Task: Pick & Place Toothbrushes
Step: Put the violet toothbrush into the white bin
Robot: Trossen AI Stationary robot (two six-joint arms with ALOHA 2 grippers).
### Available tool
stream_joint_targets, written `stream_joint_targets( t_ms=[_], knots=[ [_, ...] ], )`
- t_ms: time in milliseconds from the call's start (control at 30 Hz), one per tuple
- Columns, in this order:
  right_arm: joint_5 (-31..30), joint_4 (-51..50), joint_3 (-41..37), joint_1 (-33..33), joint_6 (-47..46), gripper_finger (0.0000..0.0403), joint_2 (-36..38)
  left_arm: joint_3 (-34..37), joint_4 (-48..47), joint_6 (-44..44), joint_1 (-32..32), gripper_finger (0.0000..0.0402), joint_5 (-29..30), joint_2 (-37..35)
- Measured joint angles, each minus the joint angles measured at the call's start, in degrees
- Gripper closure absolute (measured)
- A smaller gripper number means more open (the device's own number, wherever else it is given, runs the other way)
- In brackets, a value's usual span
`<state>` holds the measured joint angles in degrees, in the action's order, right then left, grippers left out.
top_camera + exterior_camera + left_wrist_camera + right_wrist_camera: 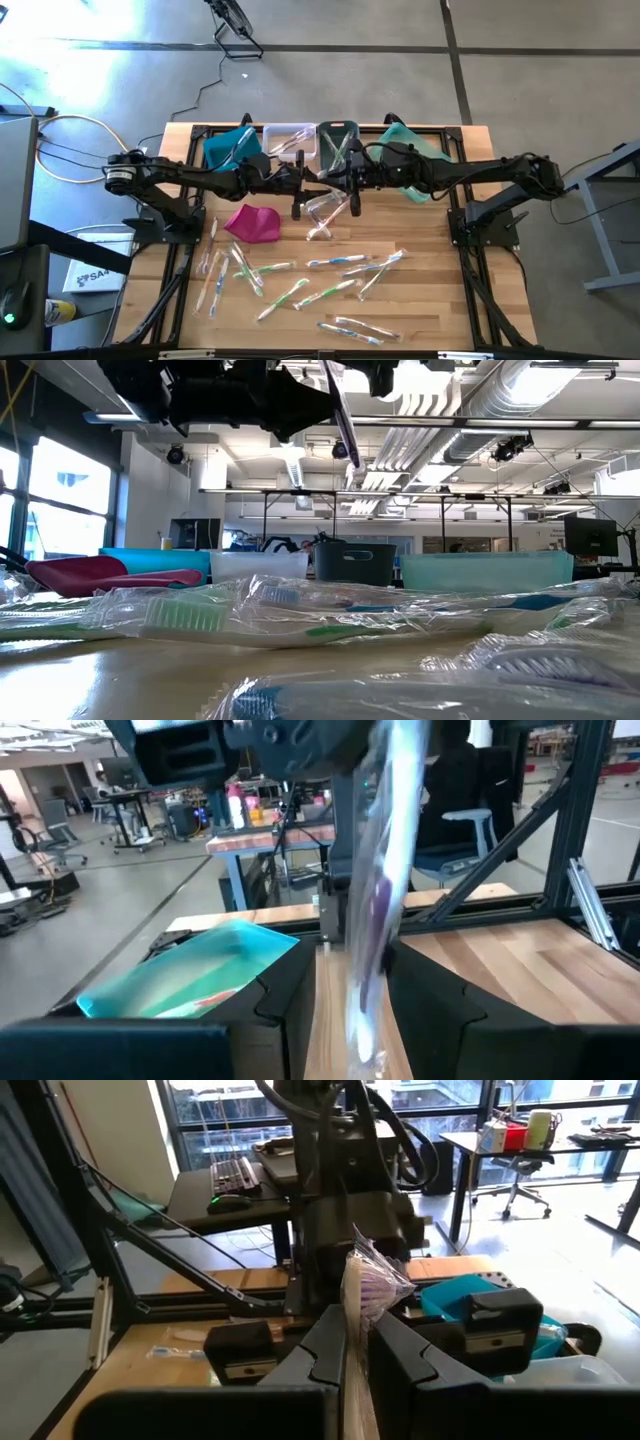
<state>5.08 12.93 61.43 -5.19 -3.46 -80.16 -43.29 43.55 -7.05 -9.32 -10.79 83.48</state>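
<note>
On the far left of the high view, cables [62,140] are trailing across the floor beside the wooden table [430,300]; the left arm [170,178] is reaching in from that side toward the table's middle, where the left gripper [303,196] is hovering above the wood just in front of the row of bins; its fingers [285,995] are standing apart, with a wrapped toothbrush [385,910] hanging upright in the gap between them, and whether they are touching it cannot be told. A blue bin [232,147] is sitting at the left end of the row; a magenta pouch [251,222] is lying just in front of it; next along the back edge are standing a clear bin [289,140], a dark grey bin [337,138] and a teal bin [408,150]. The right gripper [350,192] is facing the left one almost nose to nose; its fingers [400,1350] are pressed together on the same wrapped toothbrush, pinching it by its upper part. The other toothbrushes [300,280] are lying scattered in clear wrappers over the near half of the table, from the left edge across to right of centre, well apart from both grippers. The right arm [500,175] is stretching in from the right side.
</note>
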Motion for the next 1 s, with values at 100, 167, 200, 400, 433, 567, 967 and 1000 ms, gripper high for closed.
stream_joint_targets(
  t_ms=[100,167,200,400,433,567,967,1000],
  knots=[
    [-0.42,-0.07,0.00,-0.05,0.00,0.0388,0.00,0.00,0.21,0.04,0.00,0.0281,-0.01,0.00],
    [-0.44,-0.07,0.00,-0.07,0.00,0.0388,0.00,0.00,0.12,0.41,0.00,0.0281,-0.02,0.00],
    [-0.44,-0.07,0.00,-0.05,0.00,0.0388,0.00,0.00,0.13,0.75,0.00,0.0281,-0.02,0.00],
    [-0.57,0.20,0.00,-0.05,0.00,0.0388,0.00,0.00,0.07,1.29,0.00,0.0281,-0.04,0.00],
    [-0.61,0.20,0.00,-0.05,0.00,0.0388,0.00,0.00,0.07,1.29,0.00,0.0281,-0.04,0.00],
    [-0.63,0.19,0.00,-0.05,0.02,0.0388,0.00,0.00,0.07,1.32,0.00,0.0281,-0.23,0.00],
    [-0.63,0.24,0.00,-0.05,0.02,0.0388,0.00,0.02,2.12,1.68,0.48,0.0281,-1.79,0.01],
    [-0.64,0.24,0.00,-0.05,0.02,0.0388,0.00,0.02,2.26,1.68,0.48,0.0281,-1.71,0.27]
  ],
)
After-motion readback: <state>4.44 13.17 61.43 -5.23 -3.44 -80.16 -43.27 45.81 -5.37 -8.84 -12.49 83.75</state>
